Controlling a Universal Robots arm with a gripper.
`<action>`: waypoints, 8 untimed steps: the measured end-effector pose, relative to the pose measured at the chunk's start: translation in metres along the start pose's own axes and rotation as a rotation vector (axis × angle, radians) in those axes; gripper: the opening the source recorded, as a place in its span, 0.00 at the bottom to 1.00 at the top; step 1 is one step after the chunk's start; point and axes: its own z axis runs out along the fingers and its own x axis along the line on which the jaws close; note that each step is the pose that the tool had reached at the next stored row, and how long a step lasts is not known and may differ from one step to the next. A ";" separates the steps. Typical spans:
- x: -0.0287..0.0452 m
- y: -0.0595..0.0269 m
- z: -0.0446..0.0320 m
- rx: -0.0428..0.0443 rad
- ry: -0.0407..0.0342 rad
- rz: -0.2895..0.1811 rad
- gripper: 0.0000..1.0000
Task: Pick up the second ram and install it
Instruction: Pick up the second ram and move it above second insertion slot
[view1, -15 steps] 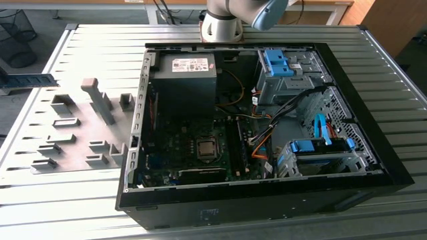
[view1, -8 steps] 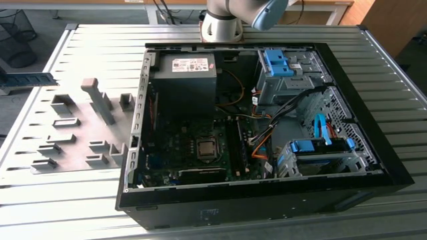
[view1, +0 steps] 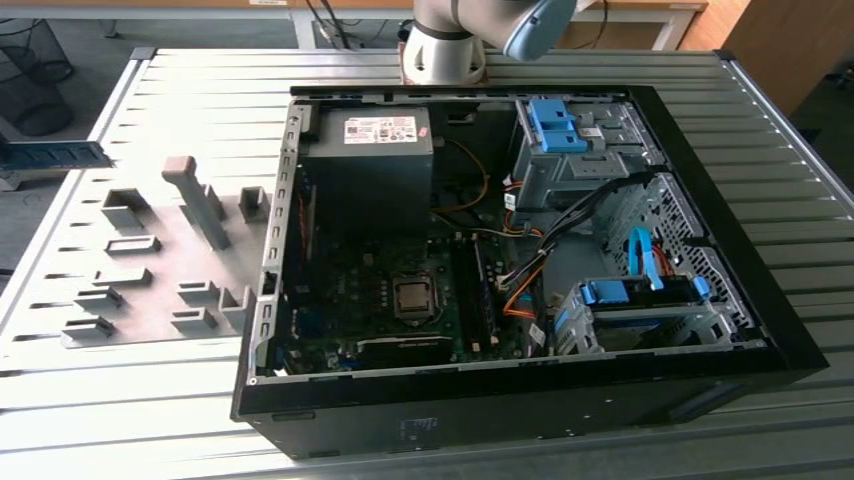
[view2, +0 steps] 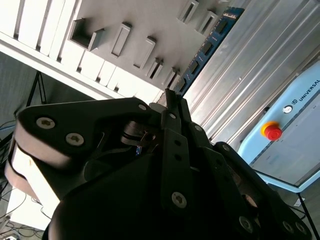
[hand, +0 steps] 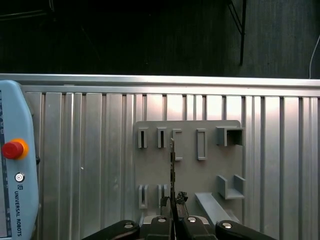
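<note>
The second ram (view2: 210, 42) is a long blue board with dark chips. In the second wrist view it sticks out from between my fingers over the ribbed table. The first wrist view shows the ram (hand: 172, 165) edge-on as a thin dark line. My gripper (hand: 172, 201) is shut on its near end, with the fingertips (view2: 169, 100) pressed against both faces. The stick hangs above the grey holder plate (hand: 187, 170), clear of its blocks. The open computer case (view1: 507, 250) lies on the table, with long dark memory slots (view1: 471, 290) beside the processor socket (view1: 412, 297).
Grey holder blocks (view1: 127, 245) stand on the plate at the exterior view's left of the case. A light-blue pendant with a red stop button (hand: 12, 149) lies off the table's side. Cables (view1: 527, 265) and blue drive cages (view1: 641, 300) crowd the case's right half. The arm's base (view1: 447, 45) stands behind the case.
</note>
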 end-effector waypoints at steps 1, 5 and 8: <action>0.0000 0.0000 -0.0016 0.0001 0.0000 0.000 0.14; -0.0003 0.0001 -0.0093 0.0000 0.0000 0.000 0.14; -0.0004 0.0001 -0.0143 0.0000 -0.0001 0.000 0.14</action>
